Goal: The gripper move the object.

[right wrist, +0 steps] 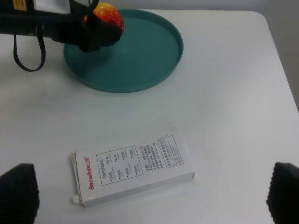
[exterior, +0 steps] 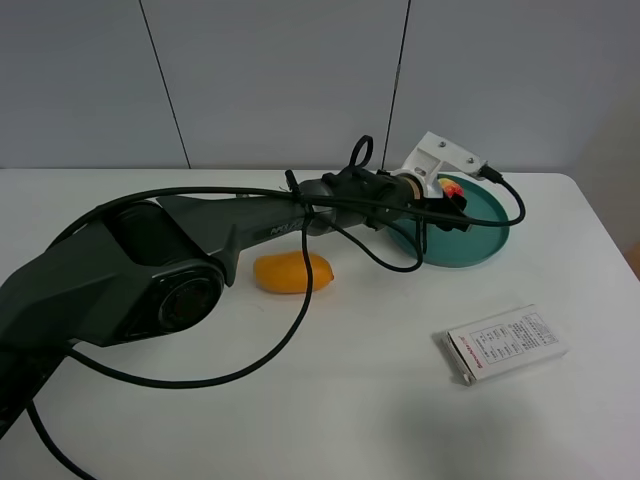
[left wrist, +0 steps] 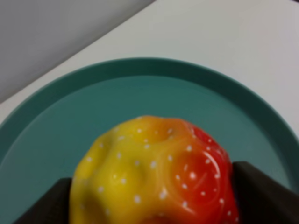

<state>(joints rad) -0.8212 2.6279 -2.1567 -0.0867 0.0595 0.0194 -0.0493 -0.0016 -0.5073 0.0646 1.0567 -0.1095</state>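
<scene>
The small dimpled ball (exterior: 452, 188), yellow, orange and red with white dots, sits between the black fingers of my left gripper (exterior: 449, 205). That gripper is shut on it over the back left part of a teal round plate (exterior: 490, 250). In the left wrist view the ball (left wrist: 154, 172) fills the lower middle, with dark fingers (left wrist: 264, 193) on both sides and the plate rim (left wrist: 140, 65) behind. The right wrist view shows the ball (right wrist: 108, 14), the left gripper (right wrist: 100, 29) and the plate (right wrist: 140, 60). My right gripper (right wrist: 152, 193) is open and empty, with its fingertips far apart.
An orange oval mango (exterior: 292, 271) lies left of the plate, under the left arm. A white printed box (exterior: 505, 343) lies at the front right, just beyond the right gripper in the right wrist view (right wrist: 133, 169). The table's right edge is close to the plate.
</scene>
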